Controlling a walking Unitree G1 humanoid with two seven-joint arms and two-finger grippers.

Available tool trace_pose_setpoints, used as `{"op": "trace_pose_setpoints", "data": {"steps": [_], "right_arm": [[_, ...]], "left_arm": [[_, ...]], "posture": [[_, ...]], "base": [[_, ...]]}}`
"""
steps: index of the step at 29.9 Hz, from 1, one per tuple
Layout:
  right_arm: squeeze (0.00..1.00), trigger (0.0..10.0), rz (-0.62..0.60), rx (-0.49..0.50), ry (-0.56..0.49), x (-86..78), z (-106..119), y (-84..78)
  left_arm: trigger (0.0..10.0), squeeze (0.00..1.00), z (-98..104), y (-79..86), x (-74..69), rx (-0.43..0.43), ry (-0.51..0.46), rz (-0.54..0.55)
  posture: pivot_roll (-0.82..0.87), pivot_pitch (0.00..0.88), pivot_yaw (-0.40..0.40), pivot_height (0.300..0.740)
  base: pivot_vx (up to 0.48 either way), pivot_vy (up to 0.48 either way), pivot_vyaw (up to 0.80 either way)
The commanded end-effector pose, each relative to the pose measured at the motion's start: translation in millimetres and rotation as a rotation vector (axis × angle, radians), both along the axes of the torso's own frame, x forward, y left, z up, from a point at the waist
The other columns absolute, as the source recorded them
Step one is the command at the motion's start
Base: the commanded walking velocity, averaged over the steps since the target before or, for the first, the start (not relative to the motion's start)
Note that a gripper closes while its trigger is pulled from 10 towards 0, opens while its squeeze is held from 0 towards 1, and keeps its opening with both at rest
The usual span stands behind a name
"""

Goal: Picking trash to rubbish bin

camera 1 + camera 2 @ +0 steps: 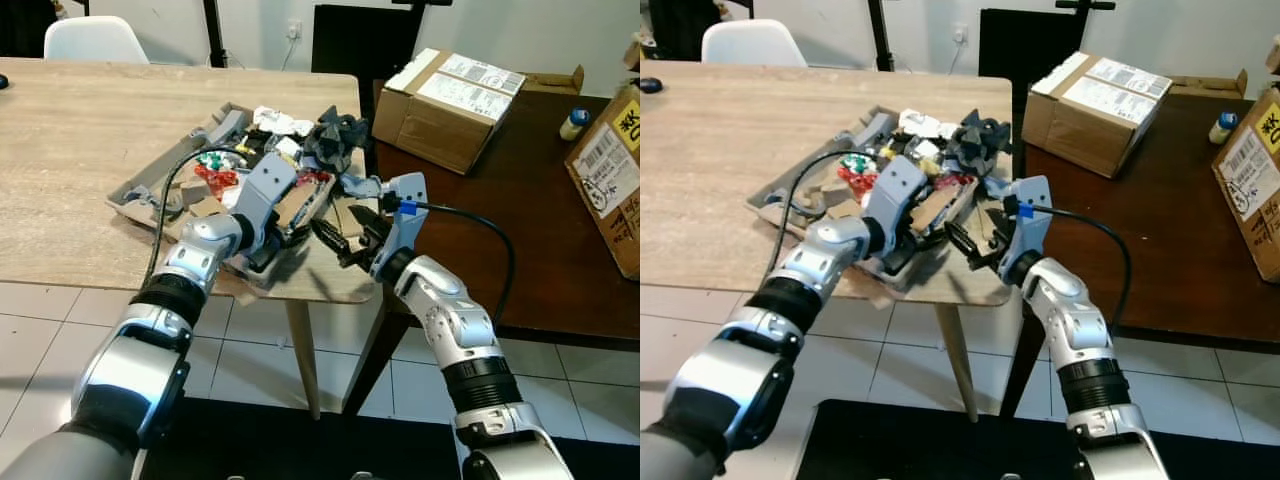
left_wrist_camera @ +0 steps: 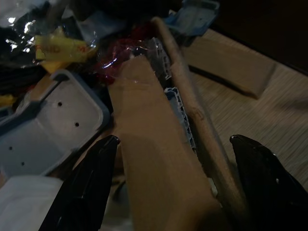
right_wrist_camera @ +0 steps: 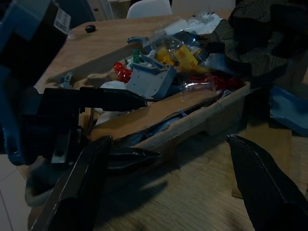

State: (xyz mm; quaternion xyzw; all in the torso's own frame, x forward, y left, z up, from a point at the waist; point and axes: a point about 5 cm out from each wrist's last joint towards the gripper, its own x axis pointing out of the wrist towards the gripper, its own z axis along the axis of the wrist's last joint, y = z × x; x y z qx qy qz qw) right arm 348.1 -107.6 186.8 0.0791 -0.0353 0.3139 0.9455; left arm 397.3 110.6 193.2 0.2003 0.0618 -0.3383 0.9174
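Much of the trash pile (image 1: 265,165) is hidden behind both arms and dim in the wrist views. It lies in a rimmed cardboard tray (image 1: 150,180) near the wooden desk (image 1: 80,150) corner: red wrappers, white scraps, dark cloth. The left gripper (image 2: 173,187), fingers apart, straddles a brown cardboard strip (image 2: 154,163). The right gripper (image 1: 345,235), fingers apart, hovers beside it. Boxes (image 1: 450,95) sit on a dark table.

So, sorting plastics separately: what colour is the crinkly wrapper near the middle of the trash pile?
Red wrapper, clearest in the left eye view.
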Motion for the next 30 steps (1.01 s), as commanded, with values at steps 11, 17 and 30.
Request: {"op": "trace_pose_setpoints", "data": {"steps": [11,17,30], "right_arm": [[0.00,10.0,0.027,-0.004,-0.011,-2.6,-0.2,2.4],[0.00,10.0,0.036,-0.007,-0.010,-3.3,-1.4,2.5],[0.00,10.0,0.036,-0.017,-0.009,-3.6,-2.4,1.8]], "left_arm": [[10.0,0.00,27.9,13.6,6.0,-0.446,0.045,0.046],[10.0,0.00,22.3,26.1,7.7,-0.383,0.038,0.093],[10.0,0.00,-15.5,15.8,2.4,-0.097,0.066,0.102]], "posture": [[0.10,0.156,0.005,0.740],[0.10,0.152,0.003,0.740],[0.09,0.156,0.004,0.740]], "base": [[0.000,0.000,0.00],[0.000,0.000,0.00],[0.000,0.000,0.00]]}}
